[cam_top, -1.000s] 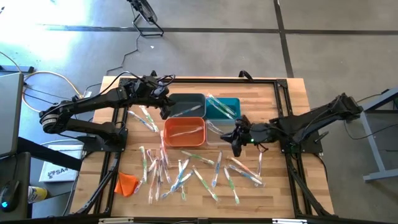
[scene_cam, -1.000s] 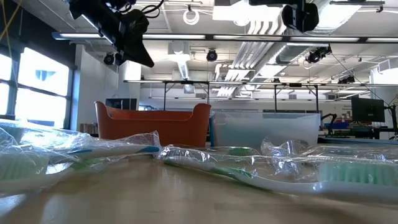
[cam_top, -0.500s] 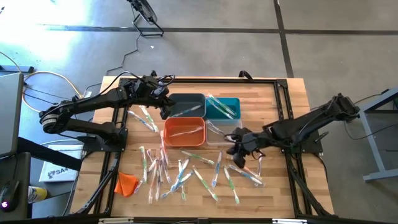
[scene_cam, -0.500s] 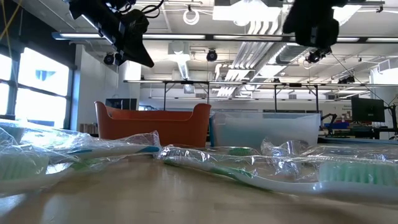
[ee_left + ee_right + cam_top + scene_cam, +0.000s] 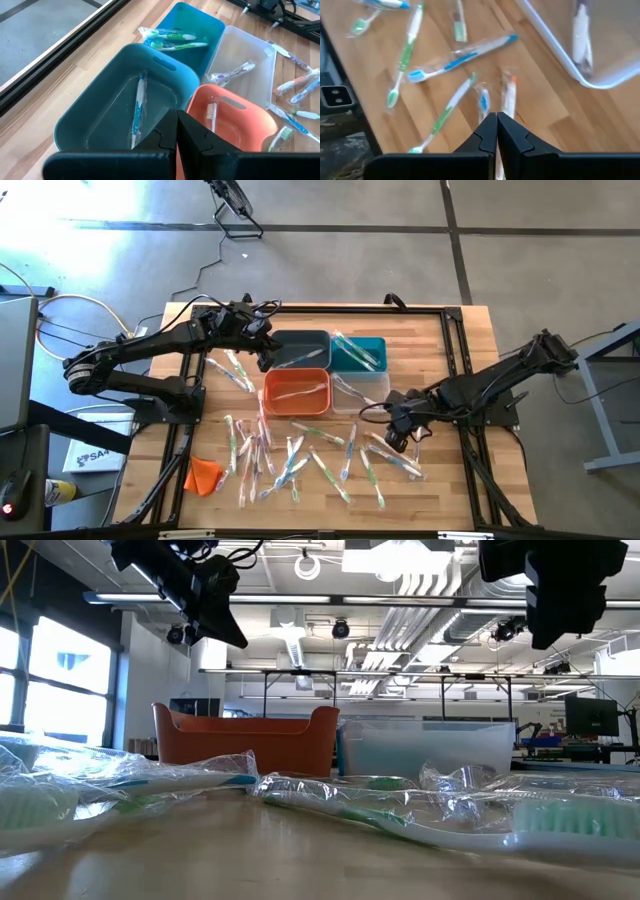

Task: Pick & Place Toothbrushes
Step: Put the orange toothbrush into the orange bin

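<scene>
My right end effector (image 5: 397, 430), fingers pinched together and empty, hangs over the loose toothbrushes (image 5: 300, 455) on the table (image 5: 455, 340), an orange-tipped one (image 5: 508, 95) seemingly just ahead, lengthwise along my approach; the left waits by the bins.

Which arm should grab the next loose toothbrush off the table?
Right, most likely. The right gripper is over the loose toothbrushes just outside the clear bin, jaws closed and empty. The left gripper sits over the dark grey bin, away from the pile.
</scene>
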Action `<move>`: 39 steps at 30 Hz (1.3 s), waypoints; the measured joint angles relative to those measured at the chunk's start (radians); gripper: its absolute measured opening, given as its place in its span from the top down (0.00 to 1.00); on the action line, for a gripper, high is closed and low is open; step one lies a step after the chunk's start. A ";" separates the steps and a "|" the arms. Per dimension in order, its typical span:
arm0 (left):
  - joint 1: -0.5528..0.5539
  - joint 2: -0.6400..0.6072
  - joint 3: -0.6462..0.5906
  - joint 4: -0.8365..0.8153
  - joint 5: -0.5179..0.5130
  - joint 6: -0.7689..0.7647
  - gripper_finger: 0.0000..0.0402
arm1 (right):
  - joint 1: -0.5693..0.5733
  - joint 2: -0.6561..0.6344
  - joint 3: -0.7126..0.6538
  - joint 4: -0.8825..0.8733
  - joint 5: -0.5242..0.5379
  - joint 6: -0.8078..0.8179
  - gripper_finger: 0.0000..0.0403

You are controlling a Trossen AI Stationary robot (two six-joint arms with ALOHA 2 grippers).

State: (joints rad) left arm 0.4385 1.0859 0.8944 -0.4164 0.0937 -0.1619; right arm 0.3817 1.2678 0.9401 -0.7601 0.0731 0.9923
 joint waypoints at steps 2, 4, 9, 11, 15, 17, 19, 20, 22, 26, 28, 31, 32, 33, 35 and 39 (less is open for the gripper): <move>0.000 0.000 0.000 0.000 0.000 0.000 1.00 | 0.000 0.000 0.000 -0.012 0.000 0.008 0.97; 0.000 0.000 0.000 0.000 0.000 0.000 1.00 | 0.000 0.010 0.000 -0.013 0.000 0.009 0.93; 0.000 0.000 0.000 -0.001 -0.001 0.000 1.00 | 0.005 0.078 0.000 -0.024 0.003 0.030 0.78; 0.000 0.000 0.000 -0.002 -0.001 0.000 1.00 | 0.007 0.122 0.000 -0.023 -0.001 0.031 0.74; 0.000 0.000 0.000 -0.003 -0.001 0.000 1.00 | 0.020 0.208 0.000 -0.020 -0.004 0.035 0.69; 0.000 0.000 0.000 -0.006 -0.001 0.000 1.00 | 0.026 0.244 0.000 -0.018 -0.005 0.048 0.69; 0.000 0.000 0.000 -0.006 -0.001 0.000 1.00 | 0.030 0.274 0.000 -0.005 -0.013 0.074 0.69; 0.000 0.000 0.000 -0.006 -0.001 0.000 1.00 | 0.031 0.287 0.000 0.003 -0.027 0.082 0.69; 0.000 0.000 0.000 -0.006 -0.001 0.000 1.00 | 0.031 0.309 0.000 0.028 -0.058 0.085 0.69; 0.000 0.000 0.000 -0.006 -0.001 0.000 1.00 | 0.032 0.339 0.000 0.097 -0.077 0.085 0.70; 0.000 0.000 0.000 -0.006 -0.002 0.000 1.00 | 0.032 0.350 0.000 0.120 -0.076 0.085 0.70; 0.000 0.000 0.000 -0.005 -0.002 0.000 1.00 | 0.032 0.363 0.000 0.131 -0.069 0.087 0.70; 0.000 0.000 0.000 -0.006 -0.002 0.000 1.00 | 0.033 0.368 0.000 0.132 -0.061 0.088 0.70; 0.000 0.000 0.000 -0.005 -0.002 0.000 1.00 | 0.033 0.374 0.000 0.136 -0.053 0.088 0.70; 0.000 0.000 0.000 -0.006 -0.002 0.000 1.00 | 0.035 0.378 -0.001 0.136 -0.047 0.088 0.70; 0.000 0.000 0.000 -0.005 -0.002 0.000 1.00 | 0.037 0.377 0.000 0.138 -0.037 0.088 0.70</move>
State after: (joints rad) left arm 0.4385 1.0859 0.8944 -0.4218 0.0921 -0.1619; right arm 0.4191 1.6451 0.9397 -0.6222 0.0361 1.0801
